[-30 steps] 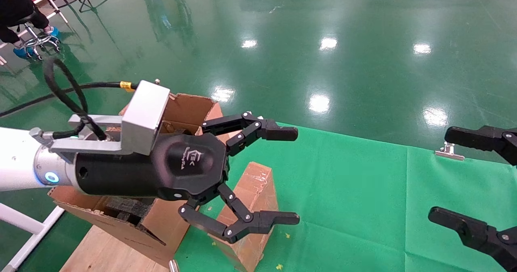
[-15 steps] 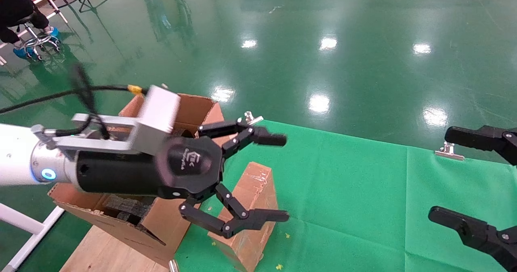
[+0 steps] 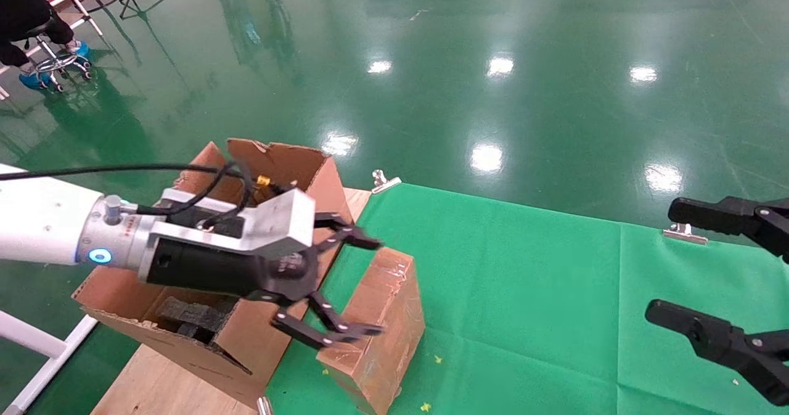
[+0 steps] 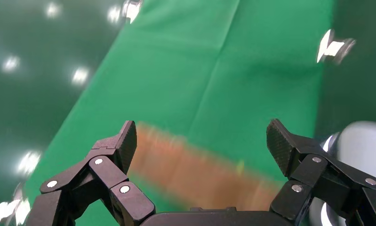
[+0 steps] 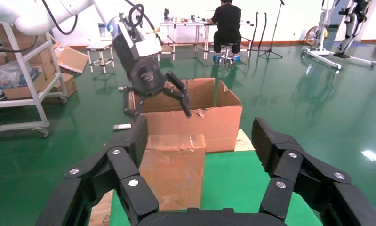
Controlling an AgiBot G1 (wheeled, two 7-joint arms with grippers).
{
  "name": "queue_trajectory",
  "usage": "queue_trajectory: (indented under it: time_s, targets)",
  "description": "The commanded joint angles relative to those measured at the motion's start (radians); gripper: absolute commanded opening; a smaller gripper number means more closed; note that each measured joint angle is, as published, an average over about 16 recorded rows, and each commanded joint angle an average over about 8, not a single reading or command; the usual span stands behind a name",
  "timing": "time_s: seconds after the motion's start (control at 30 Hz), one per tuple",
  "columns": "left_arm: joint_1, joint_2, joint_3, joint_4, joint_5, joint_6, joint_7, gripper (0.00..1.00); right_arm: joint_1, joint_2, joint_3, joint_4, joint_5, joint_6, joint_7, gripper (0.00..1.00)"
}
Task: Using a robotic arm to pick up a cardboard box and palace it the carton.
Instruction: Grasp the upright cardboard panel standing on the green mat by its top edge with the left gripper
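Observation:
The cardboard box (image 3: 383, 316), a small taped brown block, stands on end on the green cloth beside the carton (image 3: 280, 167). The carton is large, with ragged upright flaps and black foam (image 3: 185, 315) inside. The white robotic arm's left gripper (image 3: 370, 285) hangs open just above the box's top, its fingers spread to either side and touching nothing. In the left wrist view the box (image 4: 195, 169) shows blurred below the open left gripper (image 4: 202, 141). My right gripper (image 3: 669, 259) is starting to close at the far right. From the right wrist view I see the box (image 5: 174, 169), the carton (image 5: 214, 120) and the left gripper (image 5: 157, 103).
A green cloth (image 3: 530, 291) covers the table, held by metal clips (image 3: 383, 180) at its far edge. The carton rests on a wooden board (image 3: 160, 384). A person sits on a stool (image 3: 37, 39) far left. A shelf cart (image 5: 21, 80) stands beyond.
The left gripper has dropped and pulled back toward the carton, turning at the wrist, and now hangs close over the box's top. The right gripper has barely shifted.

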Motion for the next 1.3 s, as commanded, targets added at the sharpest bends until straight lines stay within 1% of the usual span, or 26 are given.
queue_trajectory:
  time_s: [0.03,0.1,0.23,0.43,0.53,0.63,0.77,0.9,1.27,1.3]
  targets:
    - [-0.012,-0.012,-0.003,0.005,0.017,-0.005,0.012,1.00,0.000,0.000,0.000,0.000,0.000,0.000,0.000,0.00]
    - [-0.039,-0.005,0.011,0.005,0.063,-0.018,-0.047,1.00,0.000,0.000,0.000,0.000,0.000,0.000,0.000,0.00]
    - [-0.097,0.032,0.051,0.004,0.153,-0.039,-0.225,1.00,0.000,0.000,0.000,0.000,0.000,0.000,0.000,0.00]
    - [-0.190,0.106,0.130,-0.006,0.284,-0.004,-0.486,1.00,0.000,0.000,0.000,0.000,0.000,0.000,0.000,0.00]
    - [-0.230,0.143,0.172,-0.013,0.345,0.031,-0.578,1.00,0.000,0.000,0.000,0.000,0.000,0.000,0.000,0.00]
    - [-0.255,0.173,0.210,-0.017,0.393,0.059,-0.647,1.00,0.000,0.000,0.000,0.000,0.000,0.000,0.000,0.00]
    - [-0.266,0.200,0.252,-0.021,0.425,0.074,-0.711,1.00,0.000,0.000,0.000,0.000,0.000,0.000,0.000,0.00]
    - [-0.257,0.210,0.280,-0.023,0.435,0.067,-0.746,1.00,0.000,0.000,0.000,0.000,0.000,0.000,0.000,0.00]
    - [-0.241,0.234,0.336,-0.026,0.449,0.059,-0.752,1.00,0.000,0.000,0.000,0.000,0.000,0.000,0.000,0.00]
    - [-0.242,0.236,0.340,-0.026,0.450,0.059,-0.748,1.00,0.000,0.000,0.000,0.000,0.000,0.000,0.000,0.04]
